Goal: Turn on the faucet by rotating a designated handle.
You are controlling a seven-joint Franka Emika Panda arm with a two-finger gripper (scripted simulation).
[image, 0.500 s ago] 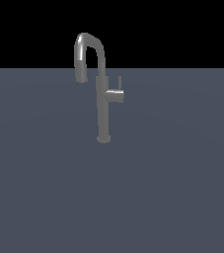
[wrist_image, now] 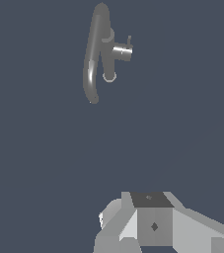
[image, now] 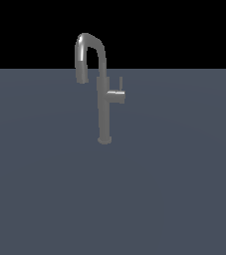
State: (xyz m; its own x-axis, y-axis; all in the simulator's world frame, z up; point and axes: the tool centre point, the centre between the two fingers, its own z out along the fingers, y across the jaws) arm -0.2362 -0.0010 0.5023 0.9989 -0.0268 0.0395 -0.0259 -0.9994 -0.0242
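The grey metal faucet (image: 104, 114) stands upright on the dark blue-grey floor, its hooked spout (image: 87, 47) bending toward the exterior view's left. The handle (image: 117, 95), a short stub, sticks out toward the exterior view's right, with a thin lever pin (image: 121, 83) pointing up. No arm shows in the exterior view. From the wrist view I see the faucet (wrist_image: 94, 54) from above, with the handle (wrist_image: 122, 52) beside the column. Only grey blocks of my gripper (wrist_image: 153, 217) show at the picture's edge, far from the faucet, so its fingers cannot be read.
A flat dark blue-grey surface (image: 174, 189) stretches around the faucet. A black background sits behind its far edge.
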